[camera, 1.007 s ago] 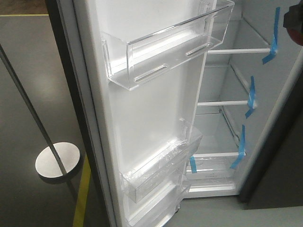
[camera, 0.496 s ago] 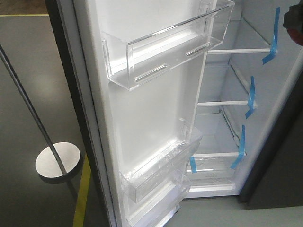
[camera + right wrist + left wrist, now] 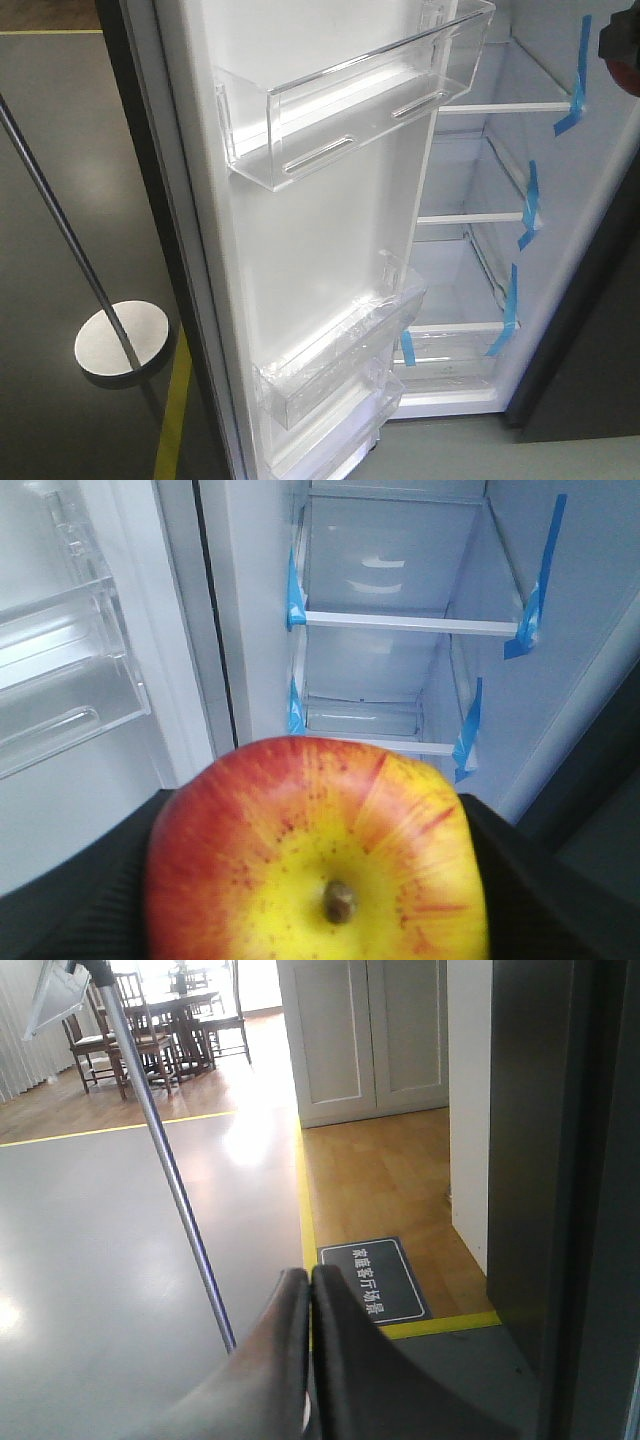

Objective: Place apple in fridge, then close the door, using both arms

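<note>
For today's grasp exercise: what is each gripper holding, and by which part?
Right gripper grips the apple by its sides; left gripper is shut on nothing.

Grey floor (image 3: 70,130) under fridge (image 3: 465,170), stand base (image 3: 122,338)

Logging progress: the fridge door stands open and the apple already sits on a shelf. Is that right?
Not quite. The door is open, but the apple is gripped in the right claw, outside the fridge, as the right wrist view shows.
</note>
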Robot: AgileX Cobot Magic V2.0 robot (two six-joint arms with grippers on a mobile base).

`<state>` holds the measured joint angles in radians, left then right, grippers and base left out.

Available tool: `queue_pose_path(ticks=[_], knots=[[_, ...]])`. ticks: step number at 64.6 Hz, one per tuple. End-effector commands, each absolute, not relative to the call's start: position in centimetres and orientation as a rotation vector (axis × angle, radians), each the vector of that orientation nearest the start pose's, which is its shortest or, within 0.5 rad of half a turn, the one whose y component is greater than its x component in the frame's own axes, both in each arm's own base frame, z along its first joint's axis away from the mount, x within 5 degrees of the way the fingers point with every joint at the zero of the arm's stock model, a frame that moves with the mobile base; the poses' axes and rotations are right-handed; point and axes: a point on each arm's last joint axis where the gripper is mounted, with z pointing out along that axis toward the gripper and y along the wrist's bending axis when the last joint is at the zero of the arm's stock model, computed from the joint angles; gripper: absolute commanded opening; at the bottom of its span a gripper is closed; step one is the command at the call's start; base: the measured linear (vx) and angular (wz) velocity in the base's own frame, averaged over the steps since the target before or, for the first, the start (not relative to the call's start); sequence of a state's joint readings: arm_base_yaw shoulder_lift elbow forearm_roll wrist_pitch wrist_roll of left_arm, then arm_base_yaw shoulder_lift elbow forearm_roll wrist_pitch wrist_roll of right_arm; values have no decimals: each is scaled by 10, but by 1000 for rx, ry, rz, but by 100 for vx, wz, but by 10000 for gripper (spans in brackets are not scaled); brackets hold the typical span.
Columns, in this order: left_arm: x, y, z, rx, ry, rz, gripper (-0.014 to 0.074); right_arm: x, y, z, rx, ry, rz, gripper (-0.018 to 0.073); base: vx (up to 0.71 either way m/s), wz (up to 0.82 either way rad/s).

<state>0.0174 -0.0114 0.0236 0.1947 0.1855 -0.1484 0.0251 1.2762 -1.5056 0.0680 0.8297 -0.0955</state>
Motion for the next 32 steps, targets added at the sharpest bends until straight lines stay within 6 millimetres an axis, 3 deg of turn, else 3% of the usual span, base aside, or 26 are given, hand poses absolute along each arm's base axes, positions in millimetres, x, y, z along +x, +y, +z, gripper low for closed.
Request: queue_pose_path(ticks=[1, 32], knots=[[55, 3, 202, 1, 1579, 51, -6, 257, 10, 481, -104, 1948, 22, 149, 0, 0], [55, 3, 202, 1, 1579, 51, -6, 257, 10, 481, -104, 1948, 22, 149, 0, 0]])
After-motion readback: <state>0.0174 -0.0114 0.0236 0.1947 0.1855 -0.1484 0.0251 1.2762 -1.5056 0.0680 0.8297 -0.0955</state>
